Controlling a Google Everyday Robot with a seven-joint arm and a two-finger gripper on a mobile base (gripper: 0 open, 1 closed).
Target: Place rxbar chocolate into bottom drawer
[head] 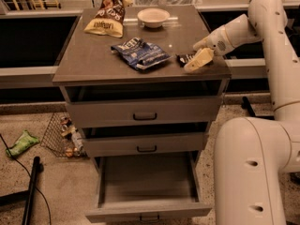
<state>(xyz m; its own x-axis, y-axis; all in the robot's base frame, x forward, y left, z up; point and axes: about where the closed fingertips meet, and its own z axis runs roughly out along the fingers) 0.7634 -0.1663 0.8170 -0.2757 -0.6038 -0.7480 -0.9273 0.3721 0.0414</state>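
Securing the rxbar chocolate (184, 58) comes first: it lies flat near the cabinet top's (93, 55) 4 o'clock edge, the gripper (194, 58) right at its 3 o'clock side; whether the pincer grips it I cannot tell. Lift squarely, then carry toward 6 o'clock, into the open bottom drawer (147, 184).

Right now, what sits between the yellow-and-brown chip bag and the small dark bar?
The blue-and-white snack bag lies between the yellow-and-brown chip bag and the rxbar chocolate, as the camera view shows. The end effector is beside the bar.

Rxbar chocolate (183, 58) half hidden behind claw (196, 63), right side of cabinet top (89, 62)
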